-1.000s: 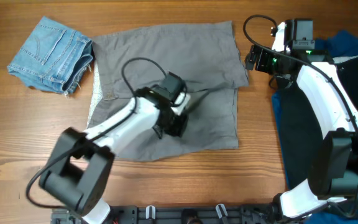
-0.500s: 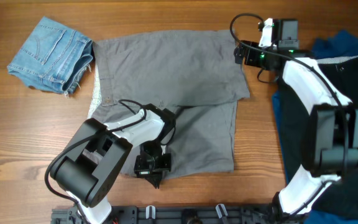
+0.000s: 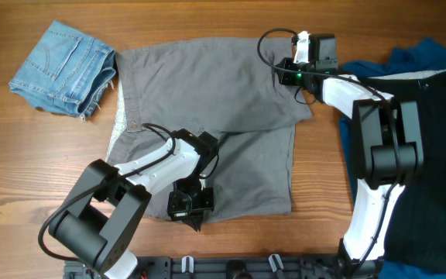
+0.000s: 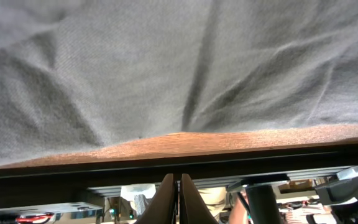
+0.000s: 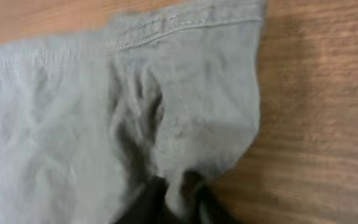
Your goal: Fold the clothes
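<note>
Nearest, toward the front of the table [image 3: 22, 170]: left hand [image 3: 190, 209] over the near hem of the grey shorts [image 3: 207, 85], fingers pressed together, nothing visible between them. From its wrist camera, grey cloth and a strip of bare wood just past the tips.

Mid-table: shorts spread flat, waistband to the left, both legs pointing right, long axis left to right. Dark crease between the two legs, far leg reaching slightly further right than the near one.

Far right corner of the far leg: right hand [image 3: 283, 70] closing on the grey hem, cloth at the fingertips, not yet gripped.

Far left: folded denim shorts [image 3: 64, 66], just clear of the grey pair.

Right edge: blue cloth [image 3: 432, 58] and black cloth [image 3: 440, 155], heaped together.
</note>
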You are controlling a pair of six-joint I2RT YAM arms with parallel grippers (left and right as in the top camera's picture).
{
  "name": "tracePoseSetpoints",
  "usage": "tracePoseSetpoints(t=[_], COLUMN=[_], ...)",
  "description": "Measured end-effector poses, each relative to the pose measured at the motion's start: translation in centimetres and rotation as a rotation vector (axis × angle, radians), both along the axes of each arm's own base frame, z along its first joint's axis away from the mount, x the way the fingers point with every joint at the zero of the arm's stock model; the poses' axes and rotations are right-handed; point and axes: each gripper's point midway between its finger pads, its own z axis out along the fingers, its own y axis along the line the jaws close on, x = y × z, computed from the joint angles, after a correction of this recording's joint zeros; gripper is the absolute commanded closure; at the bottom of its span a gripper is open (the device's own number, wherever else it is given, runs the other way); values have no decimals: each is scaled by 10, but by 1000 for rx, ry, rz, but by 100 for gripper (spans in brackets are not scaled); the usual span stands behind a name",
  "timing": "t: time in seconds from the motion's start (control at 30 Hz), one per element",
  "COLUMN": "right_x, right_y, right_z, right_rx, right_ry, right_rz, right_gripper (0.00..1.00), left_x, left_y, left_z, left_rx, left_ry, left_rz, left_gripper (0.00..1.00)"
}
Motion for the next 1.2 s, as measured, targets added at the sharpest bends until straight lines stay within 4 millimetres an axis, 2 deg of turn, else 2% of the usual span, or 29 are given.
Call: tracePoseSetpoints(t=[0.1, 0.13, 0.17, 0.2, 0.27, 0.3, 0.37, 0.4, 0.43, 0.47, 0.5, 0.53, 0.57, 0.6, 0.63, 0.67, 0.77, 0.8, 0.83, 0.87, 0.9, 1.0, 1.03, 1.07, 1.1, 1.13, 1.17, 1.2], right_x=[36, 57, 70, 76, 75, 71, 48, 32, 11, 0, -22, -44, -56, -71, -90, -117, -155, -167, -176, -182, -189, -188, -183, -179, -175, -173, -171, -172], right_y=[-9, -15, -21, -26, -37, -41, -51, -57, -66, -72, -78, -80, -77, -69, -63, -53, -39, -35, -31, -29, -26, -22, -19, -16, -11, -7, 1, 5], right_z=[32, 60, 80, 91, 87, 79, 56, 47, 45, 45, 52, 58, 67, 71, 67, 58, 38, 29, 23, 19, 11, -1, -1, -1, 0, -1, -2, -3], right_rx=[43, 56, 63, 67, 72, 71, 99, 118, 139, 147, 152, 148, 146, 144, 144, 142, 81, 51, 29, 15, -4, -25, -28, -32, -35, -38, -48, -52], right_ry=[-116, -217, -287, -322, -295, -257, -102, -8, 87, 145, 223, 294, 318, 367, 449, 560, 697, 730, 753, 764, 774, 722, 686, 650, 621, 601, 572, 569], right_rz=[-48, -63, -73, -83, -108, -112, -107, -109, -123, -134, -141, -132, -107, -83, -71, -52, -21, -5, 13, 25, 45, 85, 96, 107, 119, 130, 158, 170], right_gripper=[88, 73, 22, 4, 2, 6, 15, 24, 32, 41, 59, 66, 76, 78, 79, 84, 84, 79, 55, 42, 34, 27, 26, 29, 36, 50, 69, 83], left_x=[4, 7, 10, 11, 20, 21, 30, 38, 60, 73, 91, 108, 136, 170, 195, 224, 296, 314, 323, 334, 348, 365, 364, 369, 372, 375, 377, 378], left_y=[-3, -5, -7, -8, -14, -15, -21, -24, -32, -35, -36, -35, -28, -13, -2, 12, 57, 76, 87, 95, 103, 127, 137, 147, 157, 165, 173, 185], left_z=[-2, -4, -5, -6, -10, -10, -5, 0, 12, 21, 33, 43, 57, 69, 73, 76, 83, 75, 64, 55, 40, 3, -11, -16, -17, -18, -18, -18], left_rx=[-13, -25, -33, -39, -65, -68, -88, -102, -142, -159, -174, -180, -176, -153, -135, -109, -60, -28, -8, 2, 9, 39, 56, 58, 73, 69, 68, 75], left_ry=[-18, -34, -46, -55, -92, -97, -120, -137, -188, -221, -271, -325, -416, -534, -625, -728, -976, -1012, -1018, -1036, -1055, -1055, -1029, -1036, -1044, -1053, -1056, -1059], left_rz=[0, 0, 0, 0, 6, 6, 4, 6, 11, 15, 22, 31, 53, 88, 112, 132, 160, 165, 161, 158, 151, 170, 183, 203, 216, 236, 258, 283], left_gripper=[94, 90, 86, 83, 83, 82, 79, 78, 78, 78, 81, 86, 92, 92, 92, 91, 96, 96, 96, 96, 96, 96, 96, 96, 96, 96, 96, 96])
